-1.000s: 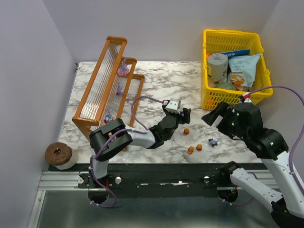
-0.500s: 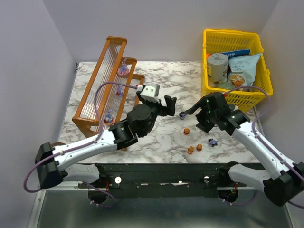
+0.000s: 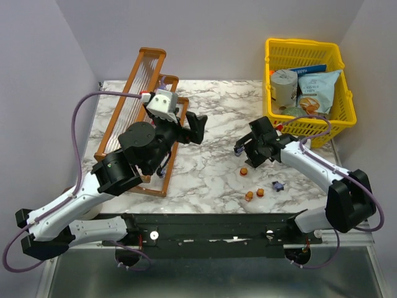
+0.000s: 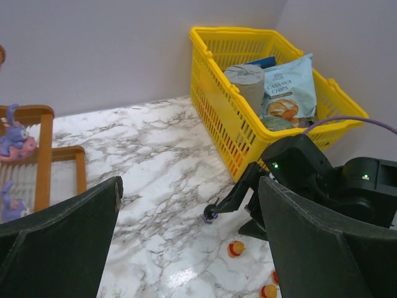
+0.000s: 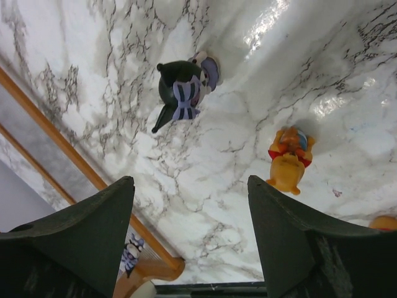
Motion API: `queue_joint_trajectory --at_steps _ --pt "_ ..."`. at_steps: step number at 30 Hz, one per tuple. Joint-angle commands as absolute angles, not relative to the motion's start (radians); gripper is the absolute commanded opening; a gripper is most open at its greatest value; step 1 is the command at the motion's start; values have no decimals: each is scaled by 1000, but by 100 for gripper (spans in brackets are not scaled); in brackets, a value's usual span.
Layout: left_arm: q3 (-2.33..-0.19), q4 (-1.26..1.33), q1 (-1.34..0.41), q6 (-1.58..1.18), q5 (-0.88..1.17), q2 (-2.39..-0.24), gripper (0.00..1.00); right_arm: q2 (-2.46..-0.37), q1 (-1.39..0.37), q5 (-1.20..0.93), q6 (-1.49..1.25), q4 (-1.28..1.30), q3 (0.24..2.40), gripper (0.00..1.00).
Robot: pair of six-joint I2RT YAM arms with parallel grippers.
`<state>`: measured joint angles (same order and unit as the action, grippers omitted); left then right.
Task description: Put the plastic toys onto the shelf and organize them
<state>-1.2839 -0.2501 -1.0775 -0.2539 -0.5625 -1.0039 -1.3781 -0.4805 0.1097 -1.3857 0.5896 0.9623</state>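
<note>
A dark navy toy (image 5: 185,89) lies on the marble table (image 3: 211,124), seen also from the left wrist as a dark navy toy (image 4: 211,214). My right gripper (image 5: 189,183) hovers low over it, open, the toy just beyond its fingertips. An orange toy (image 5: 288,158) lies beside the right finger. From above, the right gripper (image 3: 245,154) sits by the dark toy (image 3: 237,151); orange toys (image 3: 244,171) (image 3: 254,194) and a purple toy (image 3: 278,185) lie nearer. My left gripper (image 3: 197,127) is open and empty, raised beside the shelf (image 3: 124,118). Purple toys (image 4: 12,138) stand on the shelf (image 4: 43,155).
A yellow mesh basket (image 3: 276,127) with a can, snack packets and a chips bag stands at the back right, close behind the right arm. A brown-topped roll sits off the table's left front corner, mostly hidden by the left arm. Walls close in both sides.
The left arm swung back and up from the table's middle to the shelf, its jaws widening. The right arm reached left and down to the dark toy, now uncovered on the marble.
</note>
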Motion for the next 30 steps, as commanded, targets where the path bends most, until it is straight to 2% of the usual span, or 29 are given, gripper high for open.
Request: queue_joint_trajectory --at_steps 1,10,20,30 --pt "-1389 -434 -985 -250 -546 -1020 99 -1449 -477 207 -1456 506 994 80" --pt "-1413 -471 -827 -261 -393 -1055 99 -1516 -479 321 -1514 446 982 77" --pt "-1407 -471 -712 -281 -278 -1069 99 -1572 -485 314 -1555 393 946 67" --pt "-1365 -459 -638 -319 -215 -1054 99 -1609 -488 255 -1557 414 939 66"
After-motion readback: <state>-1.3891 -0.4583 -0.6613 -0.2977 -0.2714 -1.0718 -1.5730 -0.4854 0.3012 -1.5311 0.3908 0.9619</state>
